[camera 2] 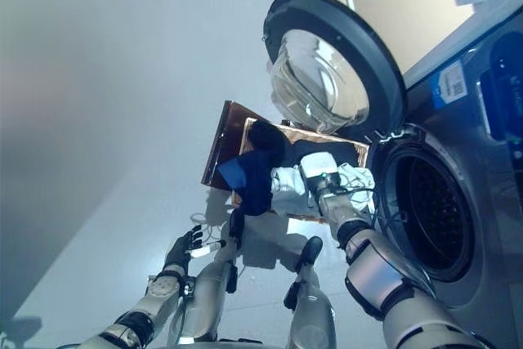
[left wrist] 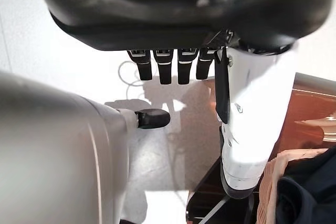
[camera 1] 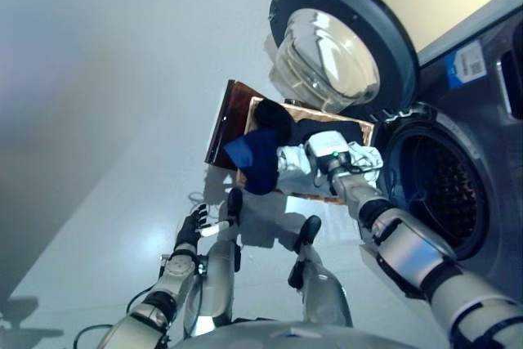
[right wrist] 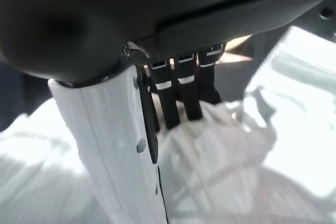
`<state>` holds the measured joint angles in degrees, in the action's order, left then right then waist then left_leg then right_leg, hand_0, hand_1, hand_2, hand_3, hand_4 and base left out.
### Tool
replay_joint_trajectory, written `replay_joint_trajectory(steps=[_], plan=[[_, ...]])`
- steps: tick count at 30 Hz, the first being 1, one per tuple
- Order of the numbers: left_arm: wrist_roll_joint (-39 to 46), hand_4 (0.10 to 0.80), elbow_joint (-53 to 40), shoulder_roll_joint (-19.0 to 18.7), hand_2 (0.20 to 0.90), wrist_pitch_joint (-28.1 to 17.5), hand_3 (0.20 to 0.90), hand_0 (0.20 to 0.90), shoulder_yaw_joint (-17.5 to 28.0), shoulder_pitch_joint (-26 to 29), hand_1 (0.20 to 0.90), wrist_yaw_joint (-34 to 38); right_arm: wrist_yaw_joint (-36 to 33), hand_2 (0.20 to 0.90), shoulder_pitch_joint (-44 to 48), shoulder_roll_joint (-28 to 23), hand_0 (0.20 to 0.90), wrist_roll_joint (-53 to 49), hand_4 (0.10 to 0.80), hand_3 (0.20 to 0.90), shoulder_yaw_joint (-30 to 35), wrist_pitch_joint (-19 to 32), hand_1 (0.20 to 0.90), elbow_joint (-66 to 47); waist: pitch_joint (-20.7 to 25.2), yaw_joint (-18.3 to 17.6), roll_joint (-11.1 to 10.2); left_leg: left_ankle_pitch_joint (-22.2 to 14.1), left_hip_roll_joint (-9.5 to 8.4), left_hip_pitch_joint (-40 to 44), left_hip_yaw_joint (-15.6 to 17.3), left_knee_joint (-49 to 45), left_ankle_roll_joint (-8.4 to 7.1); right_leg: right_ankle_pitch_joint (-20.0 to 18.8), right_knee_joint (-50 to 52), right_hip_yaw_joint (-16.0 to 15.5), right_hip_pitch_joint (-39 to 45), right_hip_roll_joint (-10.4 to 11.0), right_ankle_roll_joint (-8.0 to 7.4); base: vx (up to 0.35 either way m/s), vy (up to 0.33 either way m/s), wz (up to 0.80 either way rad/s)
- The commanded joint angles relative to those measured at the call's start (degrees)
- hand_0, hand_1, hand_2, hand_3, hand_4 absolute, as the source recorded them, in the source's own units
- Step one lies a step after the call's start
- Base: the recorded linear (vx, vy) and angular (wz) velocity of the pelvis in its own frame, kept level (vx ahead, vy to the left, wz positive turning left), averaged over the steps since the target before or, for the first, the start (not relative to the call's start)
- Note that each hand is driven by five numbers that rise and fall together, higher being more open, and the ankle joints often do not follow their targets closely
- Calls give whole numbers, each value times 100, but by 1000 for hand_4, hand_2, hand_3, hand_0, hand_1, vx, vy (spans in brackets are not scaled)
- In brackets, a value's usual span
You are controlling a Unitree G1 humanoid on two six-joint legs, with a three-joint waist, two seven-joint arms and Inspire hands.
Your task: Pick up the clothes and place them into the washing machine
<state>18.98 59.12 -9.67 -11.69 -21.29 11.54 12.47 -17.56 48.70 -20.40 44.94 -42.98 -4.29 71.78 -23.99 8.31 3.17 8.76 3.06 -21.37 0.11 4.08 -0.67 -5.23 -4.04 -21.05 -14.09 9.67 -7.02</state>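
White cloth (right wrist: 220, 156) under the right hand (right wrist: 178, 93), fingers reaching down into the folds and touching them; whether curled round a fold or only pressing, cannot tell. Seen from the head, that hand (camera 1: 331, 153) over the brown basket (camera 1: 231, 112), among white cloth and a dark blue garment (camera 1: 257, 161) spilling over the basket's near rim. Basket on a glossy brown stand on the pale floor (camera 1: 106, 202), just beside the washing machine (camera 1: 490, 120); round door (camera 1: 343, 38) swung wide above the basket, drum opening (camera 1: 441, 194) bare and close to the right forearm. Left hand (camera 1: 196, 226) low and well apart from the basket, fingers relaxed, holding nothing (wide open floor to its left). The left wrist view shows the stand's glossy brown edge (left wrist: 310, 108) and a bit of dark cloth close past the white thumb (left wrist: 252, 124).
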Motion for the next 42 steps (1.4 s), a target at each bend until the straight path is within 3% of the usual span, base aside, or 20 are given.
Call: replay_joint_trajectory(steps=[1, 16, 30, 42], plan=[[131, 800, -234, -60, 900, -168, 900, 900, -229, -93, 900, 49, -318, 900, 765, -543, 900, -257, 800, 900, 35, -346, 900, 313, -16, 69, -130, 240, -37, -413, -18, 92, -489, -851, 302, 280, -546, 646, -292, -34, 28, -3], [408, 800, -489, -93, 900, -195, 900, 900, -228, 183, 900, 146, -264, 900, 1327, -815, 900, -585, 800, 900, -18, -259, 900, 379, -321, 106, -80, 343, -107, -756, -67, 92, -452, -864, 513, 242, -959, 728, -321, -17, 18, 1], [36, 800, 143, 90, 900, 33, 900, 900, -111, 368, 900, 191, 86, 900, 83, 214, 900, -757, 800, 900, 148, -112, 900, 265, -107, 53, -278, 80, -88, 71, 77, 92, -359, -653, 579, 124, -182, 830, -300, 30, 5, 1], [-264, 800, 444, -39, 900, 90, 900, 900, -3, 294, 900, 121, 156, 900, -494, 486, 900, -827, 800, 900, 269, -31, 900, 217, 208, 65, -579, -116, -93, 704, 181, 92, -249, -511, 589, 228, 296, 764, -295, 23, -5, -7]])
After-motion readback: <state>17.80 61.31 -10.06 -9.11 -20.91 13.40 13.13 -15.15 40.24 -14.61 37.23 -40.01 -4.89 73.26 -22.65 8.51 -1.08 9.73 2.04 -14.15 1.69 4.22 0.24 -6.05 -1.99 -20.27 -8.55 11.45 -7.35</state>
